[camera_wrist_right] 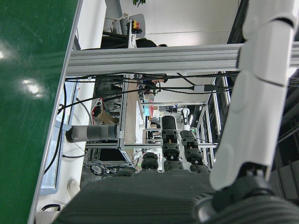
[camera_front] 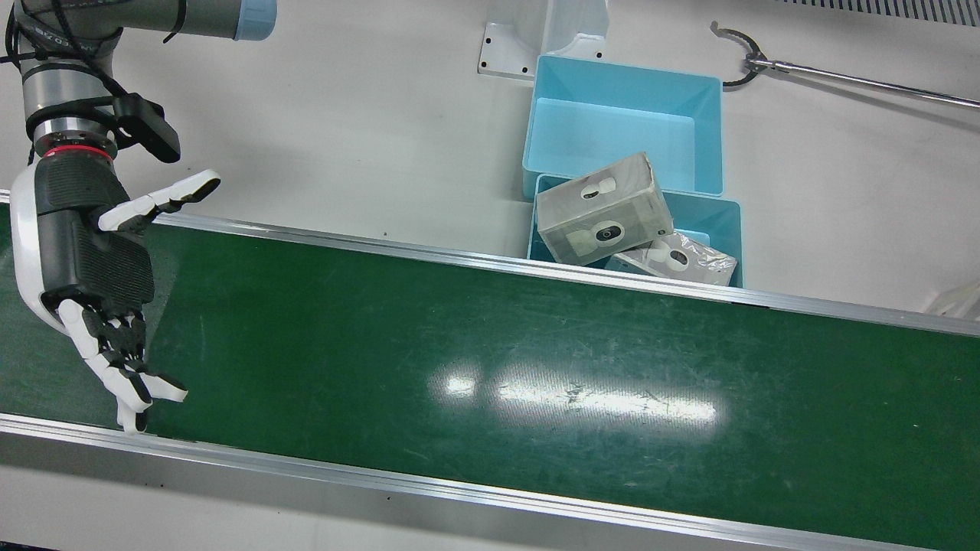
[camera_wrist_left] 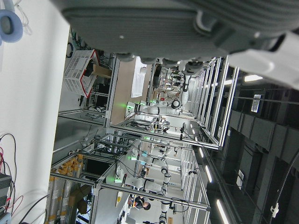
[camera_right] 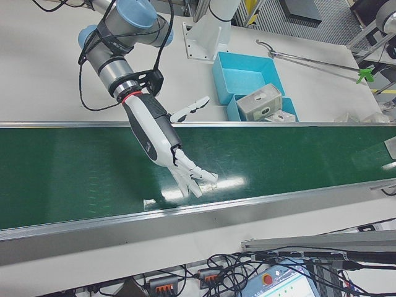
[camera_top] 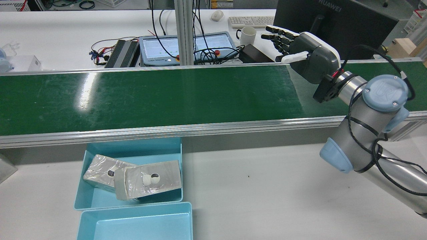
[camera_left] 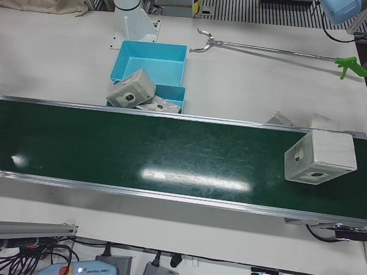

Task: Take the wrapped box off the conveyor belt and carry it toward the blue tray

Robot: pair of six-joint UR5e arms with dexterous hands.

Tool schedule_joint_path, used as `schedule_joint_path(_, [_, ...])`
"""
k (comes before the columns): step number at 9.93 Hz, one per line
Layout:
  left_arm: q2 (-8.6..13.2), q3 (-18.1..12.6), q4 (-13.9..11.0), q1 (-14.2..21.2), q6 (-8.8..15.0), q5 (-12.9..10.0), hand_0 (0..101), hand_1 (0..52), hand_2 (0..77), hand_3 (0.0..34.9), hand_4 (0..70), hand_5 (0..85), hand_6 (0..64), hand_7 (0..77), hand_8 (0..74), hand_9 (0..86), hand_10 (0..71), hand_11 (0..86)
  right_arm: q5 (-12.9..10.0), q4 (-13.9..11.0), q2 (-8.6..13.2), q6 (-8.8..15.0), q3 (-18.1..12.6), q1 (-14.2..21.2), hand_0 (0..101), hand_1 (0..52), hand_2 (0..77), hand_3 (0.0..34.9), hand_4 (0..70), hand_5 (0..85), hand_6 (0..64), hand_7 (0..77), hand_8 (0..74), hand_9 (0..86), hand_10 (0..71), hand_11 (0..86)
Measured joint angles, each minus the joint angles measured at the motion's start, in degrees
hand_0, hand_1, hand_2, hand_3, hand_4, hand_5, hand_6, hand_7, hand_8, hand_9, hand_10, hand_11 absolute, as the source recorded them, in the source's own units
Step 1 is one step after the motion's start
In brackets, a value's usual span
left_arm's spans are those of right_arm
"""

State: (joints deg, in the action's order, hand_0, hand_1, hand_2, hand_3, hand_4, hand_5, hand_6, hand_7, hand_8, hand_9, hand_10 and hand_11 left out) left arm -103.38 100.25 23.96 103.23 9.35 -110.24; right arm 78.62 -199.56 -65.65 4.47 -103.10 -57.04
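A wrapped box [camera_left: 320,156] lies on the green conveyor belt [camera_front: 490,344] at its far end on the left arm's side; an edge of the box shows in the right-front view [camera_right: 391,147]. My right hand [camera_front: 96,252] is open and empty, held above the belt's other end, far from that box; it also shows in the rear view [camera_top: 307,56] and right-front view [camera_right: 164,145]. Two blue trays stand beside the belt: the nearer one [camera_front: 727,222] holds two wrapped boxes [camera_front: 601,218], the farther one [camera_front: 624,130] is empty. My left hand [camera_wrist_left: 187,28] shows only in its own view, holding nothing.
A long grabber tool [camera_front: 842,76] lies on the white table beyond the trays. Two loose wrapped packets [camera_left: 321,121] lie by the belt's rail near the box. A monitor, keyboard and mug [camera_top: 248,35] stand behind the belt in the rear view.
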Motion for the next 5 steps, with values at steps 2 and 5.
schedule_joint_path(2, [0.00,0.00,0.00,0.00,0.00,0.00,0,0.0,0.5,0.0,0.0,1.1,0.5,0.5,0.5,0.0,0.0,0.5,-0.04,-0.03,0.00,-0.08,-0.04,0.00,46,9.3,4.4,0.0,10.9,9.8,7.6,19.1,4.9,4.9,0.0,1.1])
schedule_joint_path(5, [0.00,0.00,0.00,0.00,0.00,0.00,0,0.0,0.5,0.0,0.0,1.1,0.0,0.5,0.5,0.0,0.0,0.5,-0.05,-0.04,0.00,-0.16,-0.08,0.00,46,9.3,5.5,0.0,10.9,9.8,7.6,19.6,4.4,4.9,0.0,1.1])
